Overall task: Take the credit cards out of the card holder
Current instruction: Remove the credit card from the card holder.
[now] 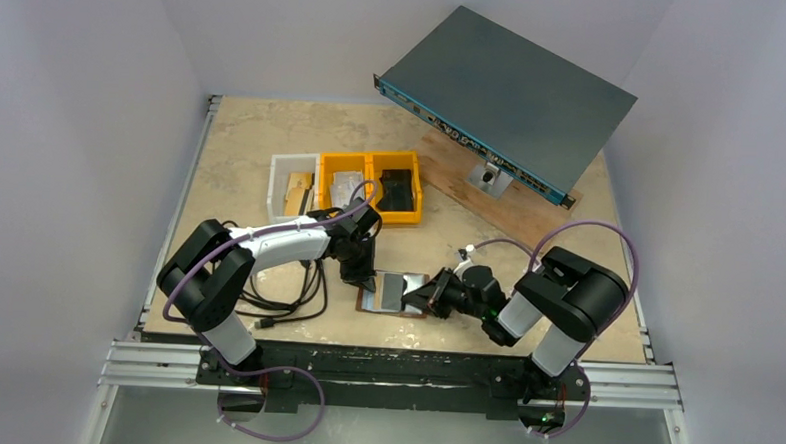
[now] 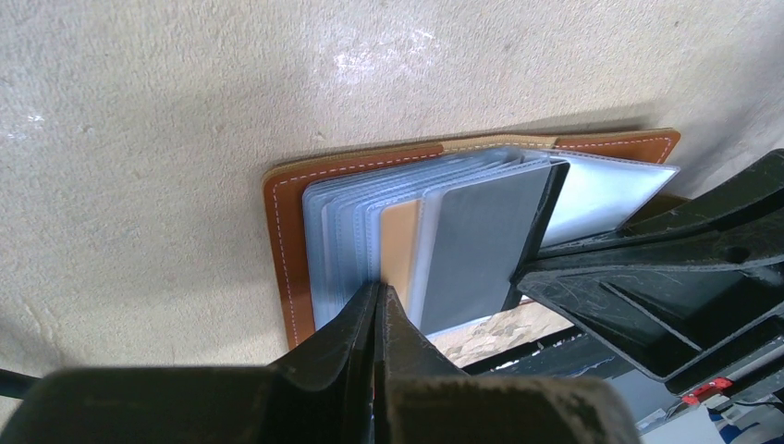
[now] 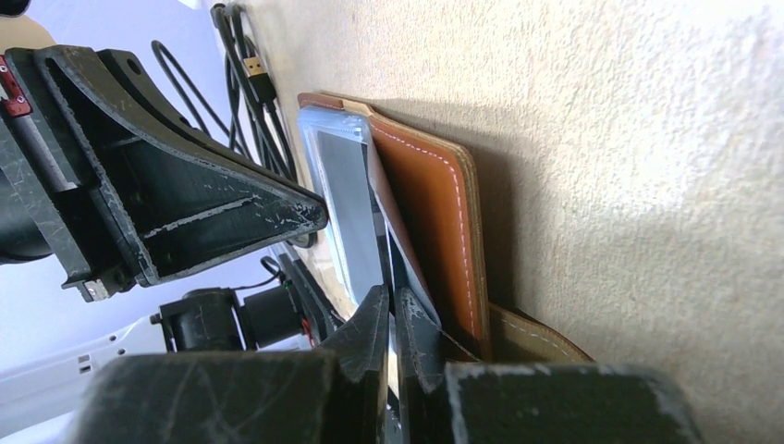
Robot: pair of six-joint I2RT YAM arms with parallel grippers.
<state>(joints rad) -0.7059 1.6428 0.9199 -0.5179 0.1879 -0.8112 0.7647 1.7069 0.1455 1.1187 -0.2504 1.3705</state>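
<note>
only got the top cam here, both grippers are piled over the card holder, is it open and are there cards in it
Observer: Yes, it is open. The left wrist view shows the card holder spread on the table with its clear pockets fanned out. A tan card and a grey card sit in pockets.
Operator: is the left gripper holding one
Observer: The left gripper is shut, with its tips at the pocket edge by the tan card. I cannot tell whether it pinches anything.
Operator: and the right
Observer: The right gripper is shut too, with its tips at the pockets' edge next to the brown cover.
</note>
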